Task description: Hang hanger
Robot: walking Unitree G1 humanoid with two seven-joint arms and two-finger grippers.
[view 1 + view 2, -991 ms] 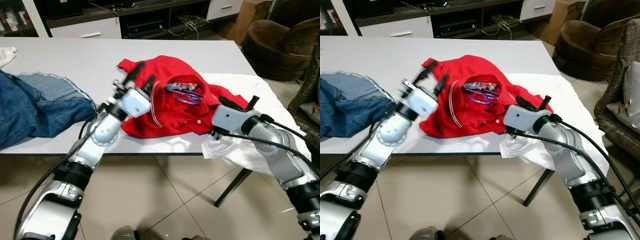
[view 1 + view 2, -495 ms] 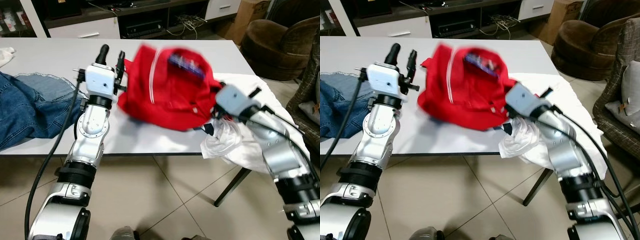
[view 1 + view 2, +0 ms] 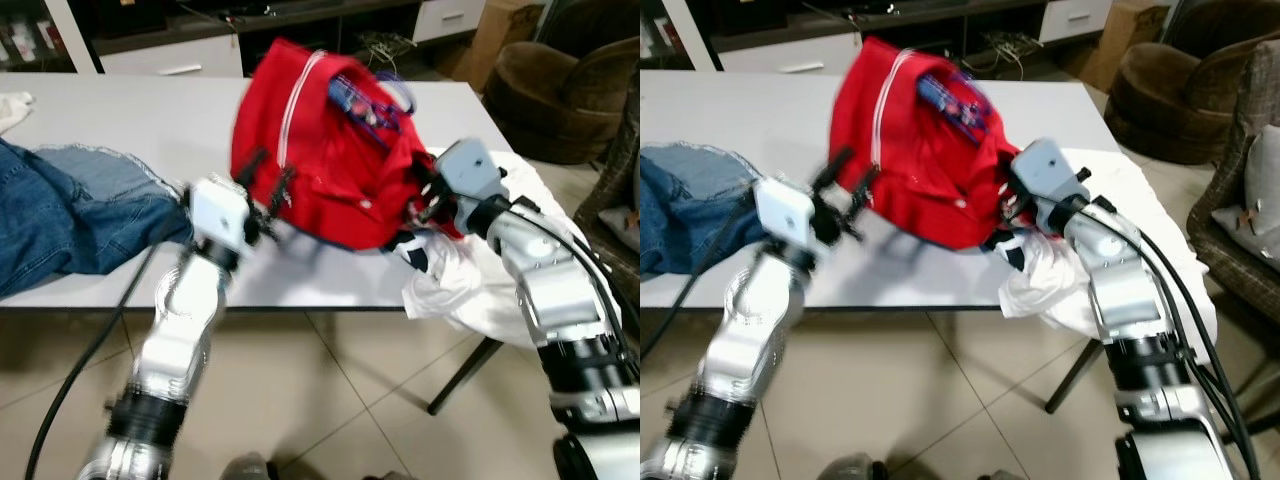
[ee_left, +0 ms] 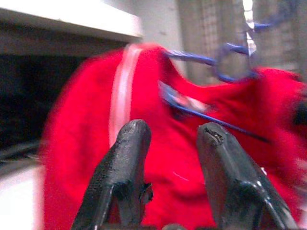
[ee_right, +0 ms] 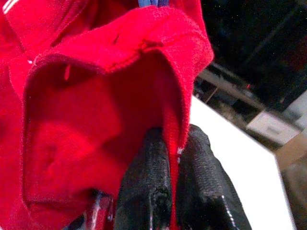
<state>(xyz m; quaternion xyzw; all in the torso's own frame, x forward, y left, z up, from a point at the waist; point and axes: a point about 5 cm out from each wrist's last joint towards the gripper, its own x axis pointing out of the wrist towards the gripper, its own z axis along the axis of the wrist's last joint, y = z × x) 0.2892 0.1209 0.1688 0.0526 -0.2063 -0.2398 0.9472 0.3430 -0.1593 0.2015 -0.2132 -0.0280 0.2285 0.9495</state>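
A red polo shirt (image 3: pixel 330 150) with white collar stripes hangs lifted above the grey table (image 3: pixel 130 120). A blue hanger (image 3: pixel 378 98) sits in its neck; its hook (image 4: pixel 232 60) pokes out of the top in the left wrist view. My right gripper (image 3: pixel 425 195) is shut on a hem of the shirt (image 5: pixel 120 96), holding it up from the right side. My left gripper (image 3: pixel 268 180) is open, its fingers (image 4: pixel 129 148) apart just in front of the shirt's lower left part, with nothing between them.
Blue jeans (image 3: pixel 60 215) lie on the table's left part. A white cloth (image 3: pixel 475 285) drapes over the right front corner. A brown armchair (image 3: pixel 560 80) stands at the right, a low cabinet (image 3: pixel 180 55) behind the table. Tiled floor lies below.
The right gripper has raised the shirt higher off the table. My left arm has dropped from upright and swung in under the shirt's left edge.
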